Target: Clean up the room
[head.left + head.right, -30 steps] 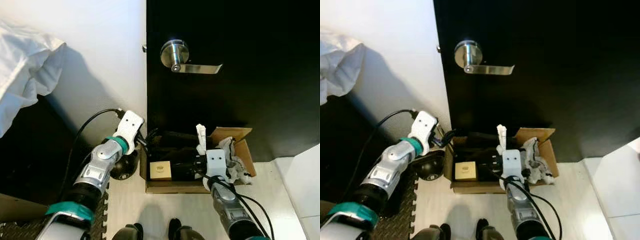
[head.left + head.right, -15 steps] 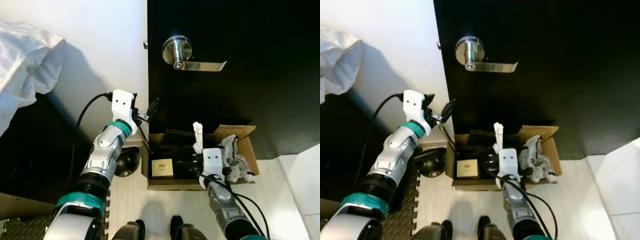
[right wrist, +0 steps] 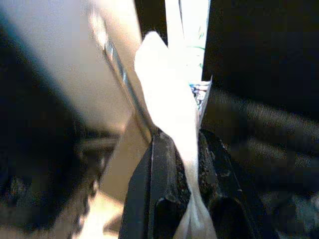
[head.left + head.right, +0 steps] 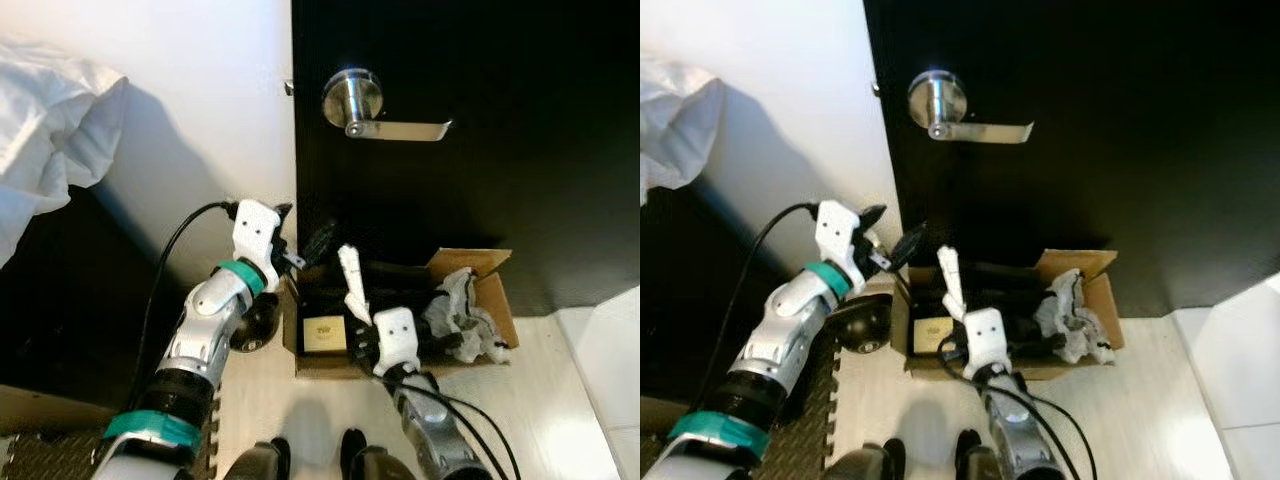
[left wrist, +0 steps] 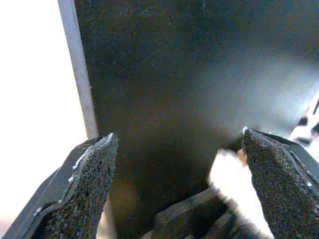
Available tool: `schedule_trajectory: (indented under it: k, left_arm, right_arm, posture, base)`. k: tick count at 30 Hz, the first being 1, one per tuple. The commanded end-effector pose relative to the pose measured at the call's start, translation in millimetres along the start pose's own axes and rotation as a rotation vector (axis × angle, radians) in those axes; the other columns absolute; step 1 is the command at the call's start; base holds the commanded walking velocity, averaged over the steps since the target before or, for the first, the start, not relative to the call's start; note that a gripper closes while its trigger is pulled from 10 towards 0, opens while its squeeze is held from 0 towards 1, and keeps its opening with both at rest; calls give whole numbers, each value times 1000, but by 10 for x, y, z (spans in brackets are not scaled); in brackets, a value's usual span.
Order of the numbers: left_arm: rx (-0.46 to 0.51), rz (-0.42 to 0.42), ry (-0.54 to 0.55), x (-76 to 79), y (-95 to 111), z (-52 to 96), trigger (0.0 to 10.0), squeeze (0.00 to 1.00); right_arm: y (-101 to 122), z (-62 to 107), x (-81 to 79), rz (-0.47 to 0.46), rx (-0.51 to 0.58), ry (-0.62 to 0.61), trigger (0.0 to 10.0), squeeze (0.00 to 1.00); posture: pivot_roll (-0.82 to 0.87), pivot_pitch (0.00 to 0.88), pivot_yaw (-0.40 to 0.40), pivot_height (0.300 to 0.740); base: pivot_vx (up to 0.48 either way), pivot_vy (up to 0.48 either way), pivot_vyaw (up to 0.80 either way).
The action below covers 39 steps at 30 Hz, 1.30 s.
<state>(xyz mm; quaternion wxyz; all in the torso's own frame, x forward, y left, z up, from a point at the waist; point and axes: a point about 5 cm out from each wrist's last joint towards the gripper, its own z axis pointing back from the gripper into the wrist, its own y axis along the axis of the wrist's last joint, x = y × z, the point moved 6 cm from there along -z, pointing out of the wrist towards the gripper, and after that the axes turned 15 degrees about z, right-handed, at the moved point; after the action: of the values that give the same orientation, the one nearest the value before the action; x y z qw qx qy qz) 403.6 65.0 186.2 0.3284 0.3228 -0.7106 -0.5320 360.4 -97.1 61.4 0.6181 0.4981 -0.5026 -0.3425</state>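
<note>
Your right tool [image 3: 182, 164] pinches a white paper strip [image 4: 351, 283], holding it upright over the cardboard box [image 4: 470, 268] by the black door [image 4: 520, 180]. Your left tool [image 5: 179, 164] hangs spread, empty, beside the box.

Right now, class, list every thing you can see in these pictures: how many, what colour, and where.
Door: one, black, ahead.
Handle: one, silver lever, on the door.
Wall: white, left of the door.
Bedding: white, far left.
Box: one, brown cardboard, on the floor against the door.
Crumpled paper: white, at the box's right end.
Tan card: one, at the box's left end.
White strip: one, held over the box.
Mat: dark, bottom left.
Left end effector: open, above the box's left edge.
Right end effector: shut on the white strip.
</note>
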Motion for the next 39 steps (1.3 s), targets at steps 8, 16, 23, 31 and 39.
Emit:
schedule_trajectory:
  k: [8, 16, 23, 31, 39]
  left_arm:
    - [-147, -54, 158, -313, -430, 294, 10000, 0]
    - [-148, -48, 173, -350, -404, 316, 10000, 0]
    - [-140, -64, 190, -379, -406, 320, 10000, 0]
    - [-142, -57, 199, -386, -411, 336, 10000, 0]
    - [-143, -49, 197, -367, -418, 326, 10000, 0]
  right_arm:
    - [581, 68, 283, -42, 241, -151, 10000, 0]
    - [505, 63, 500, 16, 200, -280, 10000, 0]
    - [342, 141, 740, -4, 118, -376, 10000, 1000]
    - [294, 202, 838, 9, 97, -431, 10000, 1000]
    - [258, 230, 912, 21, 84, -470, 10000, 1000]
  posture:
    - [145, 278, 92, 740]
    - [146, 278, 88, 740]
    - [145, 279, 88, 740]
    - [148, 283, 89, 740]
    - [148, 283, 94, 740]
  base:
    - [0, 0, 0]
    - [0, 0, 0]
    - [0, 0, 0]
    - [0, 0, 0]
    - [0, 0, 0]
